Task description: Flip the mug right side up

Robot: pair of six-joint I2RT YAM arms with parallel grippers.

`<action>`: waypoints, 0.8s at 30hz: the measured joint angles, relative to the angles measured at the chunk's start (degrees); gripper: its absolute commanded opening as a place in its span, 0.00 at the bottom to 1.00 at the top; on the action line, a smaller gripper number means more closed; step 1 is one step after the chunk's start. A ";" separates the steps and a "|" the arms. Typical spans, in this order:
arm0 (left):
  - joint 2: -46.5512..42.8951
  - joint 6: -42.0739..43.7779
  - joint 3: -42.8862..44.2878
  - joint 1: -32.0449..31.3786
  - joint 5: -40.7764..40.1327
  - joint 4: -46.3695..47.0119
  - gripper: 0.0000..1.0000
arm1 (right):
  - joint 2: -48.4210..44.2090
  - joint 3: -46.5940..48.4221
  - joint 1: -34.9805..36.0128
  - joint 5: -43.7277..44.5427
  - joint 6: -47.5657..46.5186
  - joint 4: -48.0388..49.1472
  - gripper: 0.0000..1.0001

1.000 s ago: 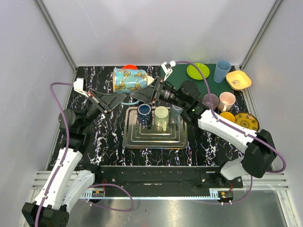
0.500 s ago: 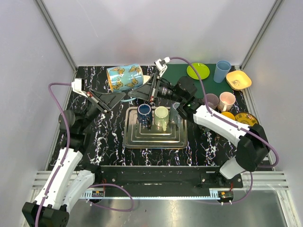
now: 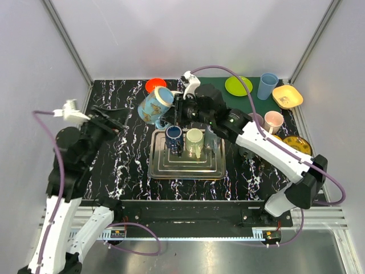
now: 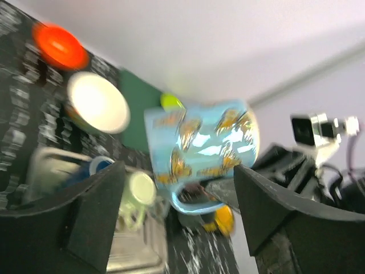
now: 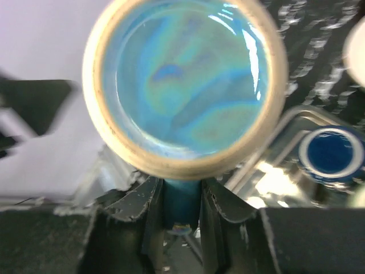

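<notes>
Gripping one butterfly mug (image 3: 155, 104), right pincer (image 3: 175, 109); three mugs (image 3: 174, 137) on tray (image 3: 185, 166).

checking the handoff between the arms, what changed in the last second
The right gripper closed on the handle of the butterfly mug and now holds it alone, tilted, in the air behind the tray. The left gripper let go, opened and drew back to the left, clear of the mug. The dark blue mug and pale green mug on the tray stayed put.
</notes>
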 measured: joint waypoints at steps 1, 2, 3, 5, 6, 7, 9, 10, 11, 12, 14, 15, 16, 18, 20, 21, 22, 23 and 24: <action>-0.72 0.90 2.67 0.07 -5.81 -3.37 0.86 | 0.59 1.88 0.59 2.73 -1.84 -3.50 0.00; -1.22 1.57 3.98 0.13 -9.49 -5.44 0.91 | 1.79 4.35 1.38 5.90 -3.76 -6.97 0.00; -2.19 1.95 5.35 0.20 -14.38 -8.09 0.92 | 3.30 6.47 2.12 7.72 -5.33 -9.94 0.00; -4.11 2.54 6.75 0.24 -21.51 -12.17 0.93 | 7.08 10.21 3.91 11.96 -7.65 -14.25 0.00; -4.98 2.60 7.30 0.24 -25.24 -14.47 0.93 | 9.88 12.61 4.92 14.01 -8.79 -16.35 0.00; -5.51 2.73 7.43 0.24 -27.71 -15.93 0.93 | 11.87 13.66 5.53 15.08 -9.46 -17.09 0.00; -5.97 2.95 7.10 0.24 -31.45 -18.60 0.93 | 16.59 15.63 6.73 17.09 -10.69 -18.93 0.00; -6.10 3.02 6.80 0.17 -32.63 -19.67 0.93 | 18.71 16.09 7.19 17.84 -11.15 -19.69 0.00; -6.25 3.06 6.19 0.00 -33.57 -20.31 0.93 | 20.79 16.41 7.52 18.34 -11.52 -20.48 0.00; -6.45 3.08 5.55 -0.17 -34.14 -20.98 0.93 | 22.88 17.09 7.74 18.73 -11.87 -21.66 0.00; -6.86 3.10 4.07 -0.55 -34.84 -21.79 0.93 | 26.51 18.18 7.98 19.34 -12.26 -23.21 0.00; -6.97 3.10 3.39 -0.74 -34.99 -22.10 0.93 | 28.28 18.91 8.02 19.50 -12.37 -23.85 0.00; -7.02 3.10 2.86 -0.94 -35.08 -22.40 0.93 | 29.83 19.52 8.02 19.65 -12.52 -24.22 0.00; -7.02 3.13 1.79 -1.33 -35.08 -22.43 0.93 | 32.20 20.57 8.02 20.15 -12.66 -24.79 0.00; -7.02 3.13 1.05 -1.75 -35.06 -22.38 0.93 | 34.01 21.84 8.02 20.83 -12.94 -25.46 0.00; -7.02 3.15 0.81 -1.92 -35.06 -22.34 0.93 | 34.64 22.51 8.02 21.11 -13.11 -25.66 0.00; -7.02 3.15 0.63 -2.08 -35.06 -22.36 0.93 | 35.15 23.15 8.02 21.38 -13.29 -25.64 0.00; -7.02 3.15 0.44 -2.27 -35.04 -22.29 0.93 | 35.60 23.82 8.02 21.55 -13.40 -25.64 0.00; -7.02 3.17 0.28 -2.43 -35.04 -22.25 0.93 | 35.93 24.50 8.02 21.77 -13.57 -25.70 0.00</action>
